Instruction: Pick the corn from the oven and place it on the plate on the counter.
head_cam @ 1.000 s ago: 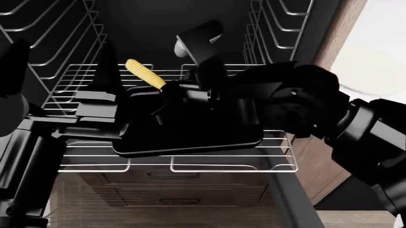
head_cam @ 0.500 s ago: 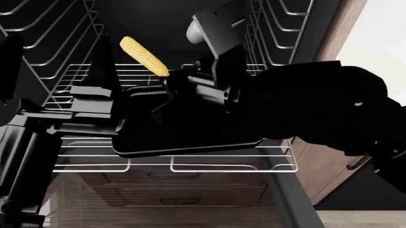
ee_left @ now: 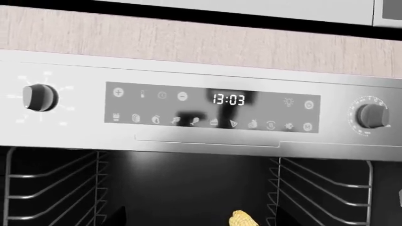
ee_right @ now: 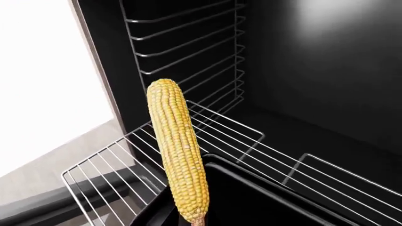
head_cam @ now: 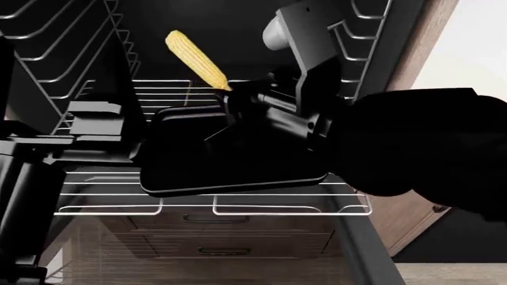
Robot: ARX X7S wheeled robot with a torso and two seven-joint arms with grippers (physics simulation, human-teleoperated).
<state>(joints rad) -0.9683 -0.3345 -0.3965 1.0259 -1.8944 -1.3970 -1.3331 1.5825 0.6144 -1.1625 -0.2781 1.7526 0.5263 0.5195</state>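
The right gripper [head_cam: 231,95] is clamped on the stem end of the corn [head_cam: 196,59], holding the cob tilted in the air above a black baking tray [head_cam: 230,160] that sits on a pulled-out wire rack [head_cam: 214,205] of the oven [head_cam: 198,24]. The left gripper's state cannot be told.
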